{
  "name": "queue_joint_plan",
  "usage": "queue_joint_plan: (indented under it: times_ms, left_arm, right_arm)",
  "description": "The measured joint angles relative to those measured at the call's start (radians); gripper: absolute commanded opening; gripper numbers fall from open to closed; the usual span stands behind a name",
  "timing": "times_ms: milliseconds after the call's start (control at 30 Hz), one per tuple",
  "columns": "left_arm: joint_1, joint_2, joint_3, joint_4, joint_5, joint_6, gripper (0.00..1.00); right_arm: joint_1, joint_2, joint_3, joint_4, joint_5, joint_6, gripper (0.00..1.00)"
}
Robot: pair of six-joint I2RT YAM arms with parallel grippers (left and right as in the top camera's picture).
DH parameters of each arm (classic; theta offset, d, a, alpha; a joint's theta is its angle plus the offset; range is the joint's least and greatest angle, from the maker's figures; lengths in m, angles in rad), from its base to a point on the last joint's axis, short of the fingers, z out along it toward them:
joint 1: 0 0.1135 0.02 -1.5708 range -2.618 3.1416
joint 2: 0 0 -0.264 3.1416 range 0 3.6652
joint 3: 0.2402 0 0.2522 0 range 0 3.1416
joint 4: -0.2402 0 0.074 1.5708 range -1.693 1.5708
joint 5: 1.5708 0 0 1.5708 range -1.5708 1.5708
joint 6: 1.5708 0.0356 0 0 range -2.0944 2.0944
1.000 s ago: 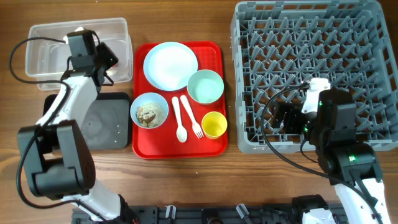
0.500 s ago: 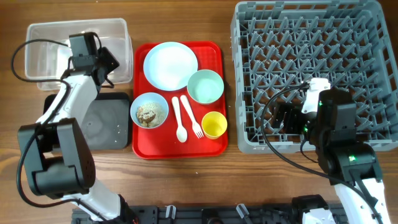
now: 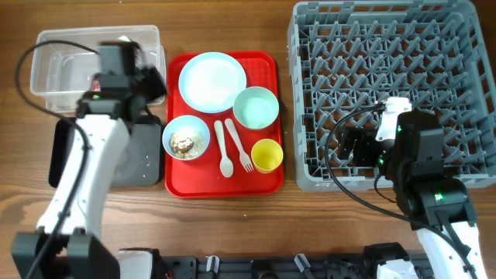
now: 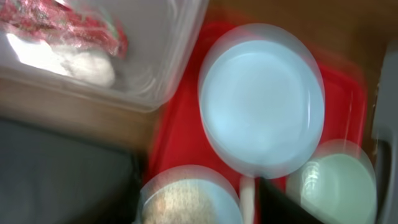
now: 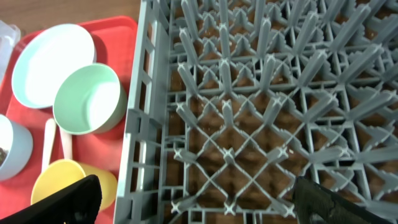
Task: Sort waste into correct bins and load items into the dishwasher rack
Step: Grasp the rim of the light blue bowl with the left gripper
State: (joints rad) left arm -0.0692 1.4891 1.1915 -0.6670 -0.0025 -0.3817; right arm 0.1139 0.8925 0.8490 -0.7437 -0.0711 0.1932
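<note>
A crumpled red-and-white wrapper (image 4: 68, 25) lies in the clear tub (image 3: 54, 74), free of any gripper. My left gripper (image 3: 147, 81) is blurred, over the tub's right end beside the red tray; it stands open and empty, one dark finger (image 4: 292, 205) showing. Below it sit the pale blue plate (image 4: 261, 99), the mint bowl (image 3: 256, 107) and the blue bowl with rice-like scraps (image 3: 186, 139). A white spoon (image 3: 223, 151), fork (image 3: 240, 147) and yellow cup (image 3: 267, 155) lie on the tray. My right gripper (image 5: 199, 211) hangs open over the grey rack (image 3: 465, 46).
The shallow black tray (image 3: 136, 167) lies in front of the clear tub, left of the red serving tray (image 3: 174, 186). The rack's front-left corner wall (image 5: 140, 124) stands close to the mint bowl and cup. Cables trail from both arms.
My left gripper has swung right from over the clear tub toward the red tray, and its jaws have parted. The right arm has not moved.
</note>
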Motion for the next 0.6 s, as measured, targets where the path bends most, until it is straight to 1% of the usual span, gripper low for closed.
queue_joint_plan:
  times_ms: [33, 100, 167, 200, 300, 333, 400, 467, 500, 567, 600]
  left_arm:
    - [-0.092, -0.020, -0.009, -0.108, 0.013, 0.002, 1.00]
    - [-0.190, -0.023, -0.011, -0.166, 0.067, 0.002, 1.00]
    - [-0.242, -0.023, -0.011, -0.168, 0.102, 0.003, 0.99]
    - [-0.269, -0.023, -0.011, -0.156, 0.106, 0.002, 0.94]
    - [-0.336, -0.018, -0.011, -0.137, 0.061, 0.002, 0.88]
    - [-0.365, 0.002, -0.010, -0.137, 0.029, 0.002, 0.83]
    - [-0.386, 0.059, -0.010, -0.137, 0.003, 0.003, 0.78]
    - [-0.391, 0.138, -0.010, -0.137, -0.015, -0.001, 0.70]
    - [-0.391, 0.175, -0.011, -0.137, -0.023, -0.006, 0.65]
    - [-0.391, 0.217, -0.011, -0.137, -0.031, -0.010, 0.49]
    - [-0.391, 0.235, -0.011, -0.137, -0.032, -0.011, 0.49]
  right_arm:
    - [0.000, 0.000, 0.000, -0.002, 0.000, 0.000, 1.00]
    - [0.000, 0.001, 0.001, -0.001, 0.000, 0.000, 1.00]
    - [0.000, 0.001, 0.001, -0.001, 0.000, 0.000, 1.00]
    - [0.000, 0.000, 0.001, -0.001, 0.000, 0.000, 1.00]
    - [0.000, 0.001, 0.001, -0.002, 0.000, 0.000, 1.00]
    - [0.000, 0.001, 0.001, -0.002, 0.000, 0.000, 1.00]
    - [0.000, 0.001, 0.001, -0.003, 0.000, 0.000, 1.00]
    - [0.000, 0.001, 0.001, -0.004, 0.000, 0.000, 1.00]
    - [0.000, 0.001, 0.001, -0.004, 0.000, 0.000, 1.00]
    - [0.000, 0.001, 0.001, -0.004, 0.000, 0.000, 1.00]
    - [0.000, 0.001, 0.001, -0.004, 0.000, 0.000, 1.00]
